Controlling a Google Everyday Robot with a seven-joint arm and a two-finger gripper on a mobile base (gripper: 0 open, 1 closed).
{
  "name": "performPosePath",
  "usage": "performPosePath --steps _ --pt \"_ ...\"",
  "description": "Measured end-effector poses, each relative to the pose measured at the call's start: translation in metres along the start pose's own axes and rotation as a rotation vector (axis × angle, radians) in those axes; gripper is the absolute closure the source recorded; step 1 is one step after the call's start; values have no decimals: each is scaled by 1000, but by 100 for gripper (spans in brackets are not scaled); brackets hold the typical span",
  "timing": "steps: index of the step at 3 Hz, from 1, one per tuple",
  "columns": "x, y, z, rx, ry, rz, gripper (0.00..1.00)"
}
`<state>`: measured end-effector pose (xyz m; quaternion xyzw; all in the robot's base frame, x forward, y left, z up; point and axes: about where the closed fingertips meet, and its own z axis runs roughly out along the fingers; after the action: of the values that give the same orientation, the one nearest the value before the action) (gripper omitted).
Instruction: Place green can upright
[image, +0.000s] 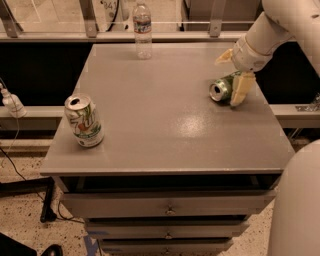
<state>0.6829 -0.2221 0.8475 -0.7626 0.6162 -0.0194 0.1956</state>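
- Grey tabletop fills most of the view, sitting on a cabinet whose drawers show along the near side; speckled floor shows below at the left.
- Along the far edge stands a clear water bottle, upright, a little left of the middle, with a rail just behind it.
- Near the left edge, towards the near corner, a white can with a green and red logo stands upright, just short of the edge.
- The green can lies on its side in the far right part of the table, its silver top turned towards the near left, close to the right edge but fully on the surface.
- The gripper comes in from the far right, low over the green can, with its pale fingers spread apart: one sits on the far side clear of the can, the other at the can's right end.
- The middle of the table, from the white can across to the green can, is a broad bare stretch.
- A white rounded part of the robot rises at the near right corner, beside the table edge.
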Motion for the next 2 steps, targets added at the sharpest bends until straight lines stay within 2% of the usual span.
performPosePath --steps 2 --pt "-2 -3 6 -46 24 -31 65"
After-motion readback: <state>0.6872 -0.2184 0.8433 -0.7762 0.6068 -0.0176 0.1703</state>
